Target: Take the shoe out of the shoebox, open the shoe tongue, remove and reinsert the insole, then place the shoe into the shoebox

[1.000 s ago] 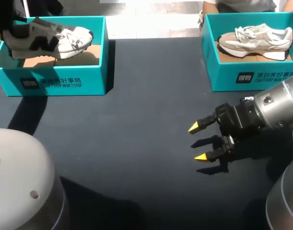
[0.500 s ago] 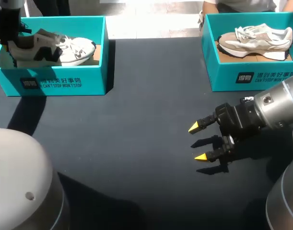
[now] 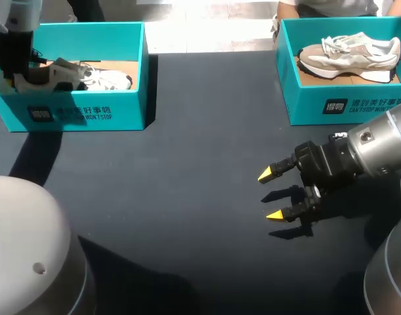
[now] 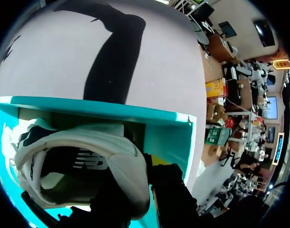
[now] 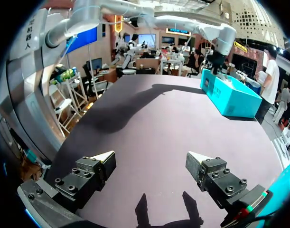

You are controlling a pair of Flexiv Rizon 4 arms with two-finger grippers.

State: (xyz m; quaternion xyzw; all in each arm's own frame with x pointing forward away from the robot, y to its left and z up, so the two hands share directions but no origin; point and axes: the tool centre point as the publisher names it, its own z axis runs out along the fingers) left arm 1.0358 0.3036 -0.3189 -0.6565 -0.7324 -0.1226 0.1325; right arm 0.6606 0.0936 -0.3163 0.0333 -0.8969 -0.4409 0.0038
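A white and grey shoe (image 3: 88, 77) with a black side mark lies low inside the teal shoebox (image 3: 88, 115) at the table's far left, toe pointing right. My left gripper (image 3: 20, 69) comes down at the box's left end, shut on the shoe's heel. In the left wrist view the heel collar of the shoe (image 4: 88, 147) is pinched between the dark fingers of my left gripper (image 4: 147, 173), with the box wall (image 4: 111, 109) just beyond. My right gripper (image 3: 271, 195) hovers open over the dark table at the right, holding nothing; in its own view my right gripper (image 5: 152, 164) spans bare tabletop.
A second teal shoebox (image 3: 318, 108) at the far right holds a beige and white shoe (image 3: 350, 56). The dark tabletop (image 3: 187, 197) stretches between the two boxes. From the right wrist view the left shoebox (image 5: 230, 97) shows far ahead with my left arm over it.
My left gripper has lowered the shoe from above the box rim down into the left shoebox. The right arm has not moved.
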